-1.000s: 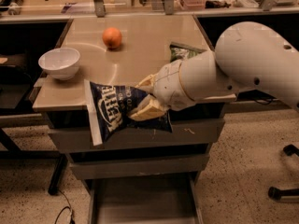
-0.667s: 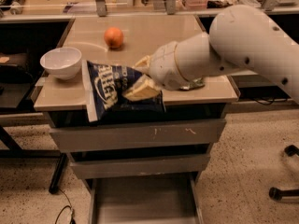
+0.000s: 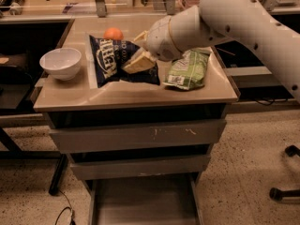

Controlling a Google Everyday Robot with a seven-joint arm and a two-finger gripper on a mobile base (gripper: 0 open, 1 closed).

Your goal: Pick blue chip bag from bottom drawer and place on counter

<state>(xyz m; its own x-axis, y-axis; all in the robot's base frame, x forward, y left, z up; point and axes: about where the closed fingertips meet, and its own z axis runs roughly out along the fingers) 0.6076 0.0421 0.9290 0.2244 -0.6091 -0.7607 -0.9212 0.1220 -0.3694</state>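
Note:
The blue chip bag, dark navy foil with white lettering, is over the middle of the beige counter, its lower edge at or just above the surface. My gripper is shut on the bag's right side, with one pale finger across the foil. My white arm reaches in from the upper right. The bottom drawer stands pulled open below, and its grey floor shows bare.
A white bowl sits at the counter's left. An orange lies behind the blue bag. A green-and-white chip bag lies right of it, under my arm. Two shut grey drawer fronts are below the counter. Chair casters stand at the right.
My gripper has carried the blue chip bag up from in front of the counter's edge and back over the counter's middle. The view has not shifted.

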